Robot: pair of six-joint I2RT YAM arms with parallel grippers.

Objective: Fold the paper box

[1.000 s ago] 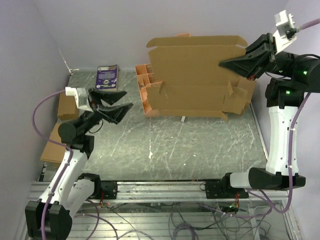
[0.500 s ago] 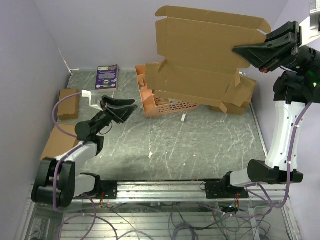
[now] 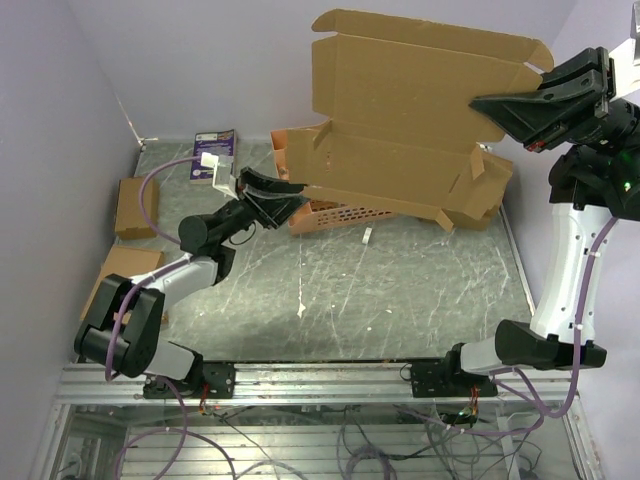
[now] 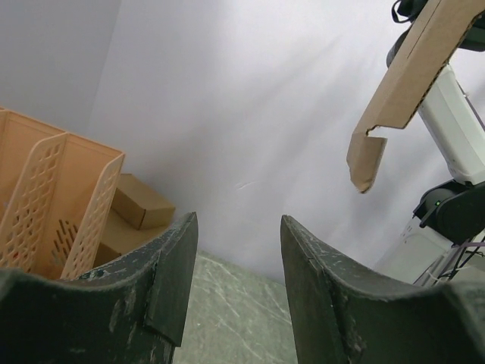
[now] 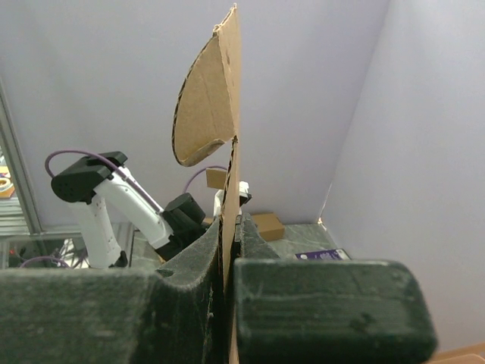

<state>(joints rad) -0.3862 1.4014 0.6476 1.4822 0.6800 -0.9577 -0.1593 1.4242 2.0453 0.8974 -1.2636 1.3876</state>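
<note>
The paper box [image 3: 410,105] is a flat brown die-cut sheet with flaps, held up in the air above the back of the table and tilted. My right gripper [image 3: 492,104] is shut on its right edge. In the right wrist view the sheet [image 5: 220,98] stands edge-on between the two fingers of my right gripper [image 5: 231,227]. My left gripper [image 3: 275,193] is open and empty, well above the table at the left end of the orange rack, just under the sheet's lower left corner. In the left wrist view my left gripper [image 4: 236,243] holds nothing, and a flap of the sheet [image 4: 394,83] hangs at upper right.
An orange lattice file rack [image 3: 335,213] lies under the sheet and also shows in the left wrist view [image 4: 45,197]. Ready-made cardboard boxes sit at the left [image 3: 134,205] and back right [image 3: 492,185]. A purple booklet [image 3: 213,150] lies at the back left.
My right gripper has lifted the sheet up off the rack and holds it high. My left arm has reached forward and right, to the rack's left end under the sheet.
</note>
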